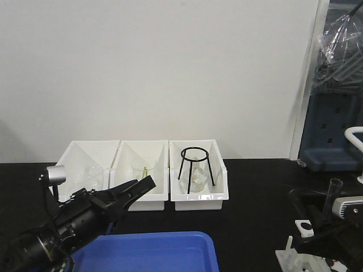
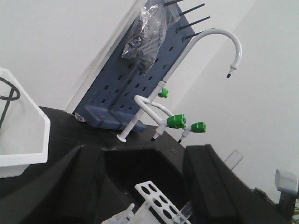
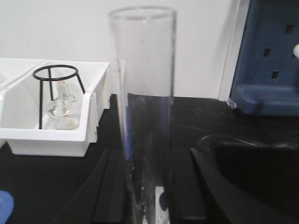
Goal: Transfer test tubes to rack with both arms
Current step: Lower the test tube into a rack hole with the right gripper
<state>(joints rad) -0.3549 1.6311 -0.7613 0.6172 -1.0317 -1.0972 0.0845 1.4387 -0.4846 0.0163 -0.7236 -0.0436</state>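
My right gripper [image 1: 332,218] at the lower right is shut on a clear test tube [image 1: 334,192], which it holds upright. In the right wrist view the test tube [image 3: 145,93] fills the middle, pinched between the black fingers [image 3: 110,191]. Just below and left of that gripper stands the white rack [image 1: 295,258]. The left wrist view shows the rack's holed top plate [image 2: 156,200], with the tube's open end [image 2: 232,159] rising behind one finger and its lower end next to the holes. My left gripper [image 1: 142,190] [image 2: 147,154] is open and empty at the lower left.
Three white bins [image 1: 144,201] line the back of the black table; the right one holds a black wire tripod [image 1: 195,167] over a flask. A blue tray [image 1: 147,252] lies at the front. A sink [image 2: 140,168], white faucet [image 2: 224,42] and blue pegboard [image 1: 332,130] are on the right.
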